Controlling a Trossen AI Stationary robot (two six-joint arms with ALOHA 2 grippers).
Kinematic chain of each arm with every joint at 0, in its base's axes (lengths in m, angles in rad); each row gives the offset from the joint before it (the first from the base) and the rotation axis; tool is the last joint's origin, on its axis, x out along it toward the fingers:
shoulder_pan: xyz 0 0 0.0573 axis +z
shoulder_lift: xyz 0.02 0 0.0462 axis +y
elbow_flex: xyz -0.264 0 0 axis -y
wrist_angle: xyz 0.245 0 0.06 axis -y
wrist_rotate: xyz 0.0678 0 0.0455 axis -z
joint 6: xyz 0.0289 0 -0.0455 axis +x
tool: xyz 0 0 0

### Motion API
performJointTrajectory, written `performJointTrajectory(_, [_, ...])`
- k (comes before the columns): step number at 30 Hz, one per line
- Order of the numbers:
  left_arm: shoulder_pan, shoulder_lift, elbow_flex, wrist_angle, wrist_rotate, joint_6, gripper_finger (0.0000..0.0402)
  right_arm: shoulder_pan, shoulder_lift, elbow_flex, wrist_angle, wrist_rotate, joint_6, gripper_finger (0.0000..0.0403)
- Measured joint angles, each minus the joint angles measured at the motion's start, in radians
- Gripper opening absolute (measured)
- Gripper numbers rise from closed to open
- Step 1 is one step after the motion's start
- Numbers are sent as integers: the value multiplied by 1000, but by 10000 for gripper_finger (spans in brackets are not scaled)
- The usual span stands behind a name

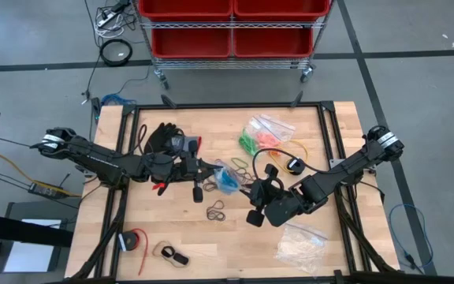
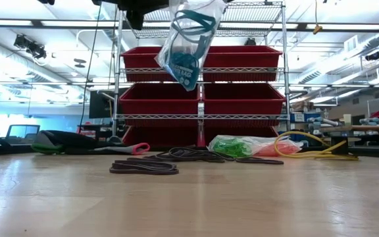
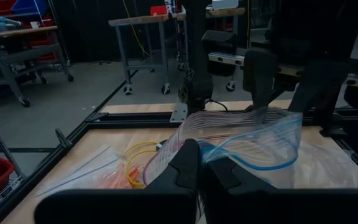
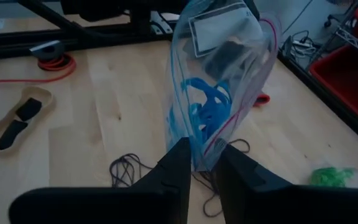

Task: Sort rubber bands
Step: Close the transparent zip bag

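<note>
Grippers share a clear plastic zip bag of blue rubber bands [image 4: 204,115], lifted above mid-table: left gripper [image 3: 197,171] pinched shut on its rim, right gripper [image 4: 197,163] closing on the opposite edge. Black rubber bands [image 1: 216,210] lie loose below. Hold the mouth wide while loading.

- centre of table blocked: clear zip bag [image 1: 225,178] with blue rubber bands [image 4: 205,111] hangs above the wood, pinched between left gripper [image 3: 199,169] and right gripper [image 4: 201,163]; both arms span the middle
- black rubber bands [image 1: 216,211] lie loose just below the bag; low pass there would snag
- back right crowded: bag of green bands [image 1: 251,142], yellow cable [image 1: 290,150]
- bare wood along the table [image 1: 235,252] front edge between tan holder with black pads and bag of whitish pieces [image 1: 302,241]
</note>
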Motion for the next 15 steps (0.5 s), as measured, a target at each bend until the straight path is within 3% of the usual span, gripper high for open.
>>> performJointTrajectory(15, [0, 0, 0, -63, 0, 39, 12, -46, 0, 0, 0, -106, -11, 1])
